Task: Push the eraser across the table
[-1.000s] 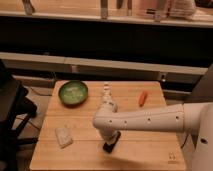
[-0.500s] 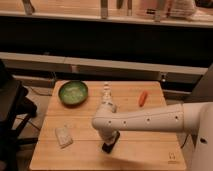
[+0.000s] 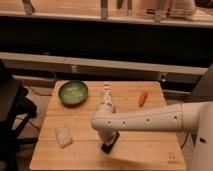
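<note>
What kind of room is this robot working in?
Probably a lab or office test area, not a home. A light-wood table holds practice items: a green bowl, a carrot and a pale sponge. The gripper hangs low over the table, at a black eraser.

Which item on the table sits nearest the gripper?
The black eraser, right under the gripper near the front edge. The sponge, bowl, bottle and carrot lie farther off.

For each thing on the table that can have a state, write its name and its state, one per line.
gripper: lowered to the table's near middle, over the eraser
eraser: flat on the table, mostly hidden by the gripper
green bowl: upright
white bottle: standing
beige sponge: lying flat
carrot: lying flat
</note>
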